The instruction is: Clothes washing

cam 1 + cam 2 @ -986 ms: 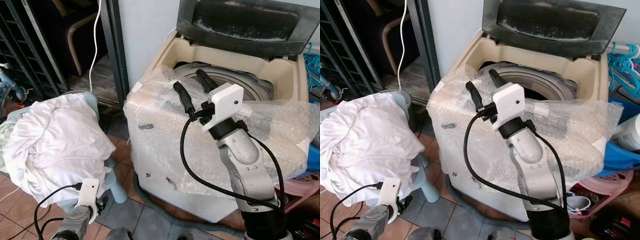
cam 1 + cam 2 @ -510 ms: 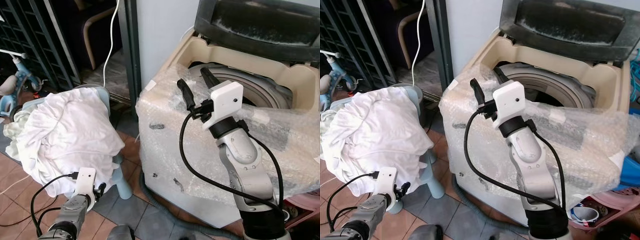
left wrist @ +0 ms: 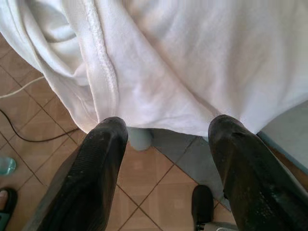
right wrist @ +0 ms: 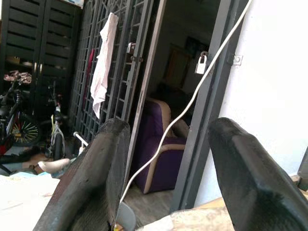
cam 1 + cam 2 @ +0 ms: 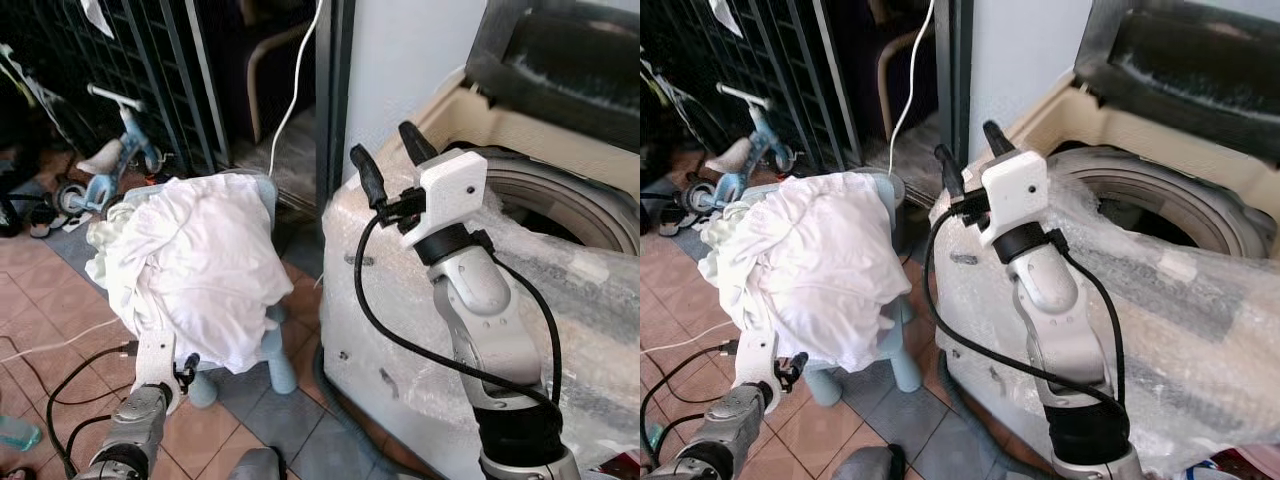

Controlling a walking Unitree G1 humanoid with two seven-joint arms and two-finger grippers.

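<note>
Left hand (image 3: 166,159) spread wide, empty, just above the near edge of the white clothes (image 3: 183,57).

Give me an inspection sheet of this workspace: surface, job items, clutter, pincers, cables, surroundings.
Surface: tiled floor, brown and grey.
Job items: white clothes heaped over a pale blue stool; top-loading washing machine, lid raised, body wrapped in bubble wrap, drum open.
Clutter: child's tricycle by the metal grille; bottle on the floor.
Pincers: left pincer open, just above the clothes' near edge; right pincer open, raised beside the machine's front corner, holding nothing.
Cables: black lead looping along the right arm; white cord hanging by the door frame; thin cables on the floor.
Surroundings: purple armchair inside the doorway; padlock on the gate.
</note>
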